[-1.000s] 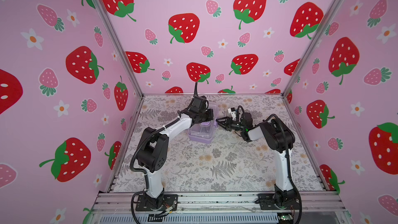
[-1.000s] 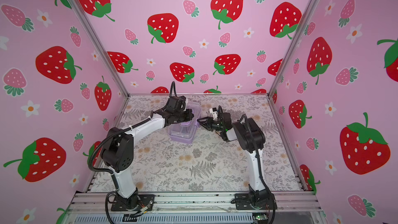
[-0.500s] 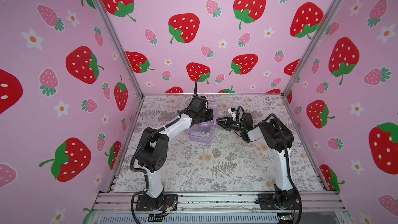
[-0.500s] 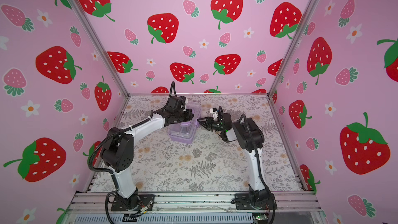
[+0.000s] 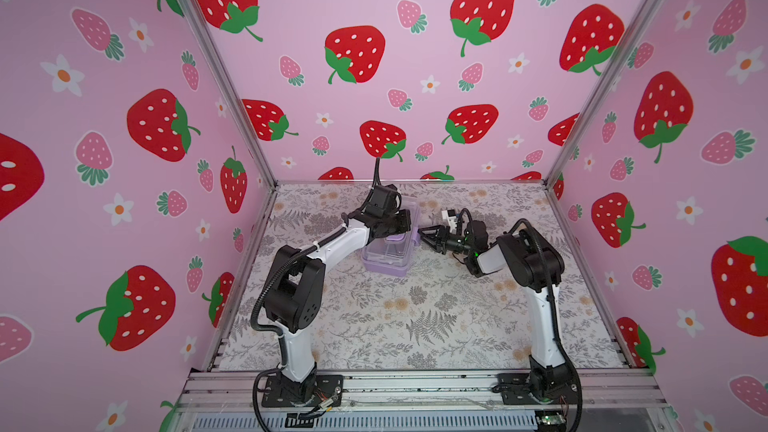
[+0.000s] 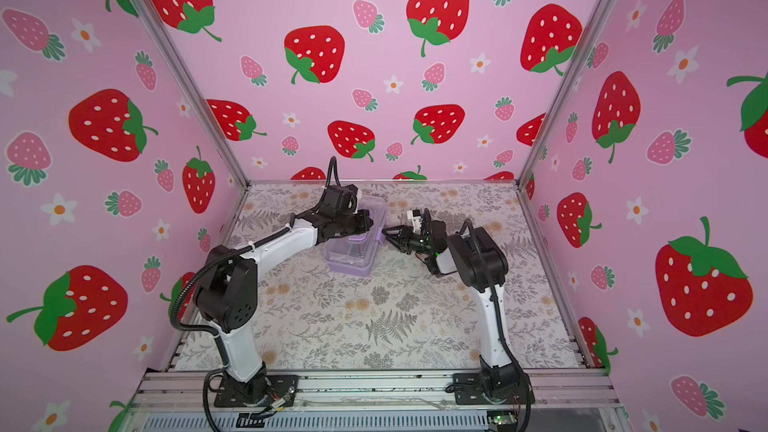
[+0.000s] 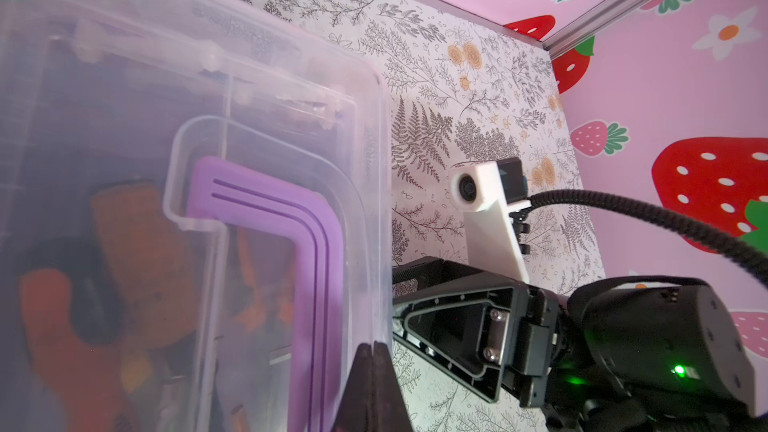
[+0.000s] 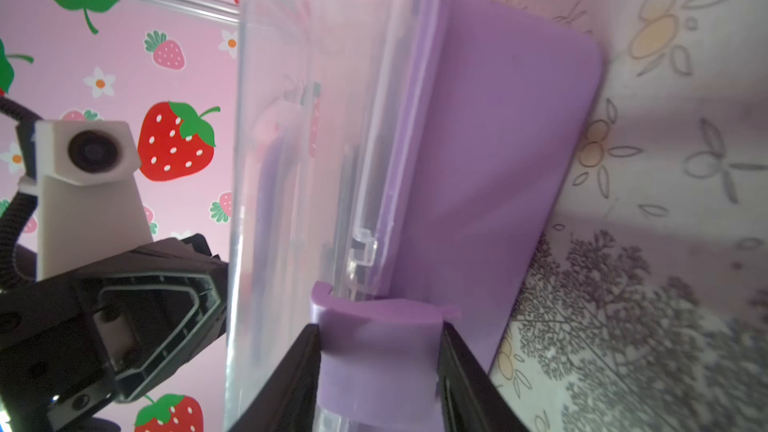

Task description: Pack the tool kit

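Note:
The tool kit (image 5: 386, 257) (image 6: 353, 257) stands at the back middle of the table, its clear lid (image 7: 249, 97) down on the lilac base (image 8: 498, 160). The purple handle (image 7: 316, 268) lies flat in the lid, and orange-handled tools (image 7: 137, 243) show through it. My left gripper (image 5: 407, 221) (image 6: 368, 220) (image 7: 374, 353) is shut, its tips resting on the lid's edge beside the handle. My right gripper (image 5: 422, 231) (image 6: 384, 231) (image 8: 380, 367) comes in from the right at the case's side, its jaws pressed on either side of the purple latch (image 8: 378, 326).
A floral mat (image 5: 415, 317) covers the table. Strawberry-print walls (image 5: 374, 56) close in the back and both sides, and a metal rail (image 5: 415, 384) runs along the front. The two wrists come close together at the case.
The right gripper's jaws have narrowed slightly on the latch. The left arm and the case have not visibly moved.

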Robot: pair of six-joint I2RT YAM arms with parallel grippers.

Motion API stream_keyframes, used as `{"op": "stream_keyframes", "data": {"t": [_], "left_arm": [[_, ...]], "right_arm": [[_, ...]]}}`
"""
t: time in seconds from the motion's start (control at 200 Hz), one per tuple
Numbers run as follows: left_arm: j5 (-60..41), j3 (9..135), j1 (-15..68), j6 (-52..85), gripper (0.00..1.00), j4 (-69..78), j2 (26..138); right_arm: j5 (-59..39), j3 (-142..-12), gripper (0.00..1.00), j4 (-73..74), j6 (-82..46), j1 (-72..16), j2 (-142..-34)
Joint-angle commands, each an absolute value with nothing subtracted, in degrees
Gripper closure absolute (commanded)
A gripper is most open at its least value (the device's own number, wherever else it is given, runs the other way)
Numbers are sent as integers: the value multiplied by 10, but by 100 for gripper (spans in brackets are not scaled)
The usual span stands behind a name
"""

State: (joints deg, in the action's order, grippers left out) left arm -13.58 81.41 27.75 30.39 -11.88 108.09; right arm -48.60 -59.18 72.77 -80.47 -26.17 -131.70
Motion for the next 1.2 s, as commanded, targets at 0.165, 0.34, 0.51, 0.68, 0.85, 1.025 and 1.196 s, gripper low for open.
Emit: {"op": "stream_keyframes", "data": {"t": [0.165,0.34,0.51,0.68,0.85,1.025,1.196], "left_arm": [[-127,754,286,307,100,-296,1140],[-127,750,286,308,100,-294,1136],[-127,748,287,307,100,-293,1131],[-124,759,286,308,100,-300,1110],[-117,800,286,305,100,-320,1071],[-109,847,286,299,100,-340,1025],[-85,852,285,289,98,-355,947]], "right_arm": [[-461,-584,58,720,-866,-309,-1345],[-457,-582,58,715,-860,-309,-1338],[-453,-566,60,716,-855,-308,-1336],[-450,-533,60,707,-830,-290,-1305],[-440,-493,60,619,-747,-259,-1224],[-416,-471,60,500,-659,-236,-1134],[-343,-465,58,354,-546,-224,-1034]]}}
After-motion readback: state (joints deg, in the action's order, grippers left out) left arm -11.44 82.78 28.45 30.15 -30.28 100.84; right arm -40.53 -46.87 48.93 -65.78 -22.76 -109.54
